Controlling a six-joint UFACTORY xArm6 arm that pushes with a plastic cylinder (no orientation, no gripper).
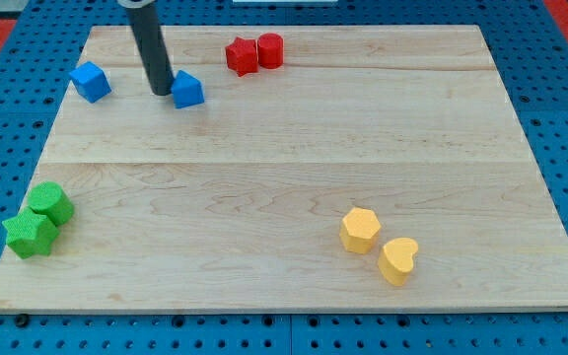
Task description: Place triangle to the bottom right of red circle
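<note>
Near the board's top-left corner, my tip (160, 92) sits just left of the blue triangle (187, 90), seemingly touching it. It is a bare rod, gripping nothing. The red circle (270, 49) rests by the top edge.

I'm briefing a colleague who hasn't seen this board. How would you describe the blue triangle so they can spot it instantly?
Start at the wooden board's top-left region, where two blue blocks sit. The blue triangle is the one further toward the view's right, immediately right of my tip, which looks to be touching it. Unlike the blue cube to its left, it has a peaked top and stands nearer the red pair.
</note>
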